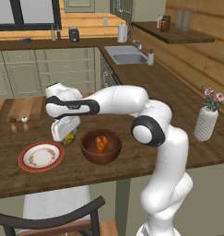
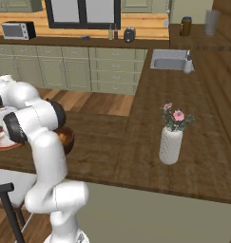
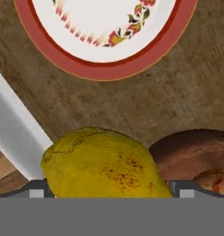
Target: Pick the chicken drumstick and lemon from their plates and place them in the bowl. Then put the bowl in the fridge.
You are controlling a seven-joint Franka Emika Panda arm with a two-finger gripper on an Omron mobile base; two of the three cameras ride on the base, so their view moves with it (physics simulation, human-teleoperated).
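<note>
You see the gripper (image 1: 67,136) low over the table (image 1: 145,99), just to the left of the bowl (image 1: 101,146), and its fingers stand wide apart. In the hand view the lemon (image 3: 102,166) sits between the two finger tips, very close to the camera, but you cannot tell if the fingers already touch it. In the left base view a bit of yellow shows under the hand, just beside the bowl's left rim.

The bowl stands near the front edge of the table, and the chicken drumstick (image 1: 101,143) lies inside it, orange against the dark wood. To the left of the bowl, apart from it, lies the plate with the red-brown rim (image 1: 41,156); it carries only its flower pattern. Behind this plate, farther from the bowl, two small shakers (image 1: 19,125) stand side by side. Far to the right of the bowl, a white vase with pink flowers (image 1: 206,120) stands on the same table.
</note>
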